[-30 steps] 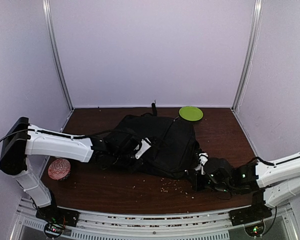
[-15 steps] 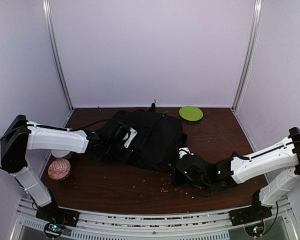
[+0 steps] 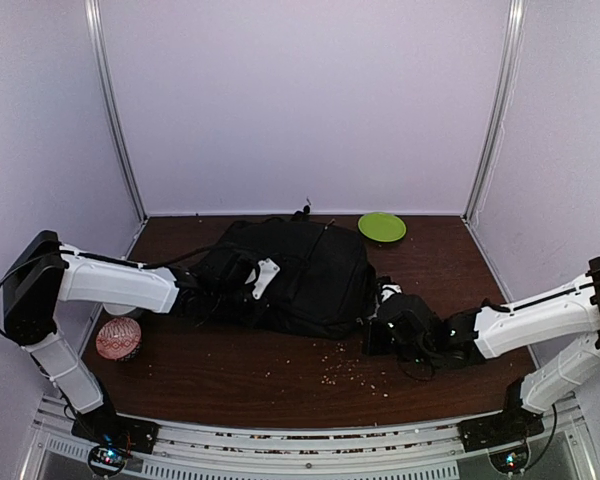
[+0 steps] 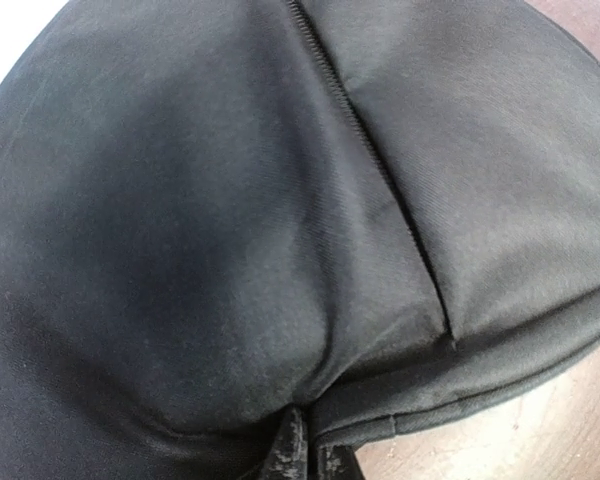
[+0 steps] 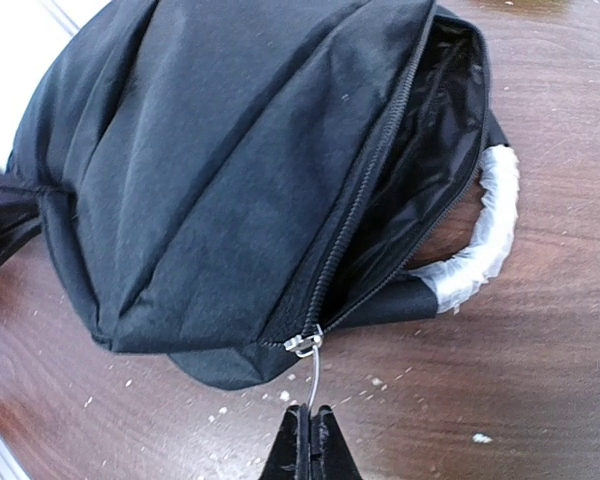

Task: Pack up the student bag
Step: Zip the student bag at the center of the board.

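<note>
Student bag (image 3: pixel 300 275) lies flat on the table (image 3: pixel 460 270); a green plate (image 3: pixel 381 226) sits just beyond its far right corner, a patterned bowl (image 3: pixel 118 338) well off its near left end, and crumbs (image 3: pixel 345 370) are scattered along its front edge. The left gripper (image 3: pixel 248 277) is on the bag's left part, the right gripper (image 3: pixel 372 328) at its near right corner

From the left wrist, black fabric fills the frame, and the fingertips (only just visible at the bottom edge) look pressed together on a pucker of it

From the right wrist, the tips are clamped on the zipper pull (image 5: pixel 313 372) at the end of a partly open zip, with the pale-wrapped handle (image 5: pixel 485 230) beside the opening
</note>
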Action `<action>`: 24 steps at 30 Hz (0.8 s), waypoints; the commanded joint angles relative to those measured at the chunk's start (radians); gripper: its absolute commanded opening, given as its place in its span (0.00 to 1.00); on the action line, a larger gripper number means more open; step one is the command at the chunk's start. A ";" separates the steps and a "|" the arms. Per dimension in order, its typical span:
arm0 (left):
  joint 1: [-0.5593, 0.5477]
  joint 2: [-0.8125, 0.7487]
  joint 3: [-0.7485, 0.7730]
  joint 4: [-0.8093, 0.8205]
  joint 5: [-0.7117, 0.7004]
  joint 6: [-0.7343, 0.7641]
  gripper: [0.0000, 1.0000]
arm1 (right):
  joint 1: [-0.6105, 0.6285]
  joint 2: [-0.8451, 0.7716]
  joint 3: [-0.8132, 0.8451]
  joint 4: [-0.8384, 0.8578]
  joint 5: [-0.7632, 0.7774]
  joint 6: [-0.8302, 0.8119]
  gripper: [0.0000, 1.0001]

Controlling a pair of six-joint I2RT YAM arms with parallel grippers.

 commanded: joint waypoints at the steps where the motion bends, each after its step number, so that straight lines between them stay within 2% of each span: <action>1: -0.005 0.026 -0.032 -0.058 -0.042 0.043 0.00 | -0.053 0.015 -0.003 -0.067 0.059 0.008 0.00; 5: -0.026 0.027 -0.028 -0.068 -0.023 0.085 0.00 | -0.077 0.009 -0.017 -0.036 0.102 0.042 0.00; 9: -0.037 0.036 -0.014 -0.103 -0.029 0.101 0.00 | -0.078 0.005 -0.016 0.025 -0.050 -0.039 0.00; 10: -0.041 0.036 -0.010 -0.115 -0.034 0.101 0.00 | -0.074 -0.010 -0.017 0.019 -0.088 -0.053 0.10; 11: -0.043 0.035 -0.005 -0.127 -0.036 0.099 0.00 | -0.069 -0.038 -0.024 0.003 -0.120 -0.065 0.26; 12: -0.047 0.033 -0.001 -0.138 -0.035 0.097 0.04 | -0.063 -0.072 -0.030 -0.021 -0.131 -0.071 0.36; 13: -0.052 0.026 0.002 -0.148 -0.032 0.094 0.13 | -0.060 -0.117 -0.036 -0.045 -0.144 -0.075 0.46; 16: -0.074 -0.015 -0.006 -0.159 -0.034 0.072 0.28 | -0.063 -0.234 -0.026 -0.145 -0.176 -0.105 0.66; 18: -0.086 -0.062 -0.024 -0.157 -0.029 0.048 0.35 | -0.070 -0.280 0.007 -0.213 -0.197 -0.132 0.73; 20: -0.087 -0.118 -0.043 -0.158 -0.022 0.010 0.42 | -0.090 -0.296 0.045 -0.263 -0.198 -0.154 0.77; 22: -0.088 -0.184 -0.070 -0.165 -0.018 -0.047 0.57 | -0.149 -0.296 0.076 -0.268 -0.198 -0.169 0.79; 23: -0.088 -0.225 -0.088 -0.165 -0.021 -0.077 0.62 | -0.187 -0.285 0.089 -0.252 -0.209 -0.168 0.80; 24: -0.089 -0.281 -0.109 -0.161 -0.022 -0.109 0.93 | -0.228 -0.269 0.102 -0.234 -0.224 -0.155 0.80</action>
